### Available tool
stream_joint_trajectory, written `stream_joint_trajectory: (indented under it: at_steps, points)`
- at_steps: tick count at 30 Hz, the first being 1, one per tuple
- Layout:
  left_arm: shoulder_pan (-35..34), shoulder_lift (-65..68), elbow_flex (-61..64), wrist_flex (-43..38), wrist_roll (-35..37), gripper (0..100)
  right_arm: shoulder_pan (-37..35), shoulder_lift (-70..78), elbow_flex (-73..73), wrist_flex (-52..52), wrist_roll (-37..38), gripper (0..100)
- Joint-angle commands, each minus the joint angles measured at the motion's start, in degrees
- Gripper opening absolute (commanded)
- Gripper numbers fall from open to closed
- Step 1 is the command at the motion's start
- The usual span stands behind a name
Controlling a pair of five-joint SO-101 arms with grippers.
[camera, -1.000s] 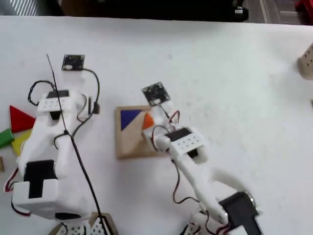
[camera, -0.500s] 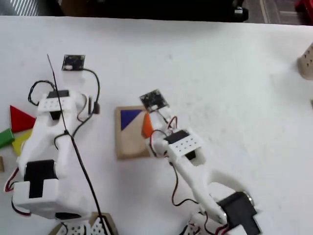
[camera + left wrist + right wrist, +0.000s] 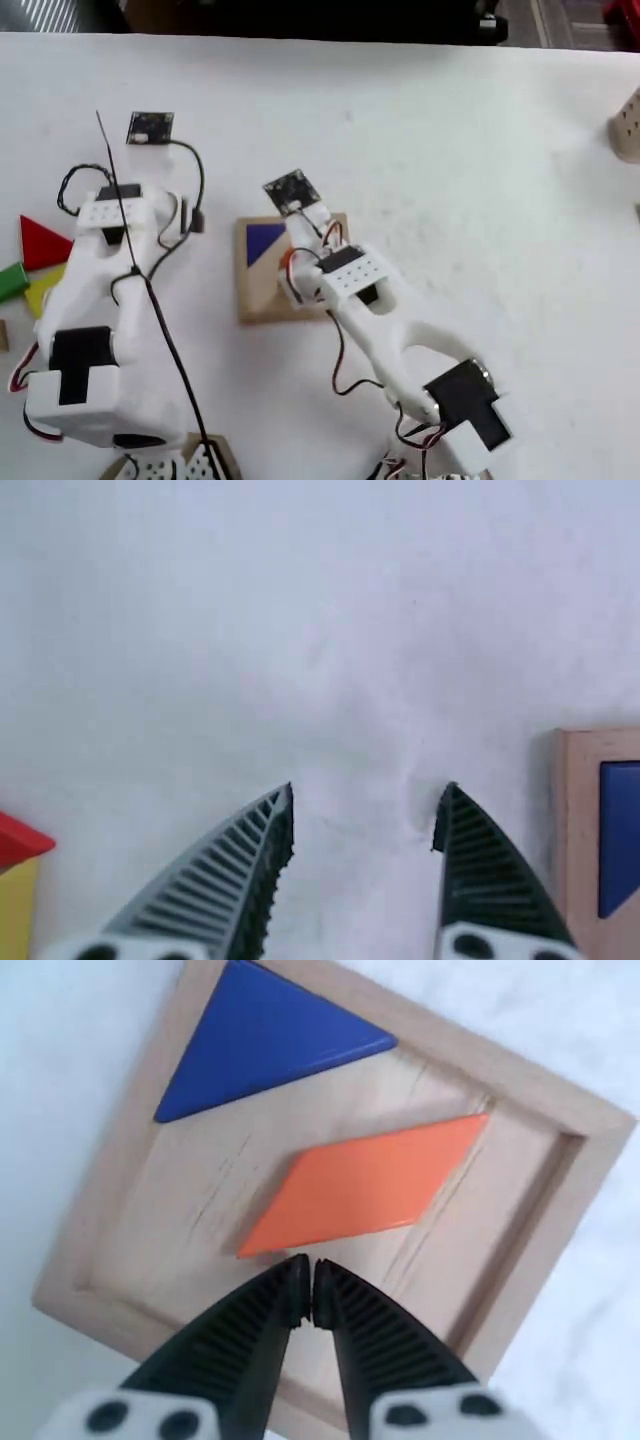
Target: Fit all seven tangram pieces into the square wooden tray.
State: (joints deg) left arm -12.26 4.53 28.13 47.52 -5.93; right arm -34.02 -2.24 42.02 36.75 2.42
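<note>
The square wooden tray point(image 3: 560, 1220) lies at the table's middle, and its near rim point(image 3: 255, 305) shows beside my right arm point(image 3: 345, 280). Inside it lie a blue triangle point(image 3: 265, 1040) in one corner and an orange parallelogram point(image 3: 365, 1185) flat beside it. My right gripper point(image 3: 308, 1285) is shut on nothing, its tips over the tray floor at the orange piece's edge. My left gripper point(image 3: 366, 805) is open over bare table, between the tray point(image 3: 575, 830) and a red triangle point(image 3: 20, 838). At the table's left edge lie the red triangle point(image 3: 40, 243), a green piece point(image 3: 12, 280) and a yellow piece point(image 3: 42, 290).
A pale pegged block point(image 3: 627, 125) stands at the table's right edge. Cables and a small circuit board point(image 3: 150, 127) hang off the left arm point(image 3: 100, 290). White table stretches behind and to the right of the tray.
My right arm has swung left over the tray, and now covers the orange piece in the high view. The left arm has not moved.
</note>
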Motion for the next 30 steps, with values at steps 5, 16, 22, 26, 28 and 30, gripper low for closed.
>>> stream_joint_trajectory:
  at_steps: [5,16,22,26,28,30]
  points:
    - [-0.48,-0.13,-0.53,-1.14,-0.26,23,0.57,-3.12,-2.55,0.22,-0.44,1.8]
    - [-0.48,-0.13,-0.53,-1.14,-0.26,23,0.4,1.27,-2.02,-9.98,-0.44,1.8]
    - [-0.48,-0.13,-0.53,-1.23,-0.26,23,0.4,1.63,-2.02,-14.81,-0.09,1.8]
    - [-0.48,-0.13,-0.53,-1.23,-0.26,23,0.57,1.19,-1.85,-14.46,-0.18,1.8]
    - [-0.48,-0.13,-0.53,-1.23,-0.26,23,0.57,1.1,-1.76,-14.37,-0.35,1.8]
    - [-0.48,-0.13,-0.53,-1.23,-0.26,23,0.13,1.1,-1.76,-12.62,-0.44,1.8]
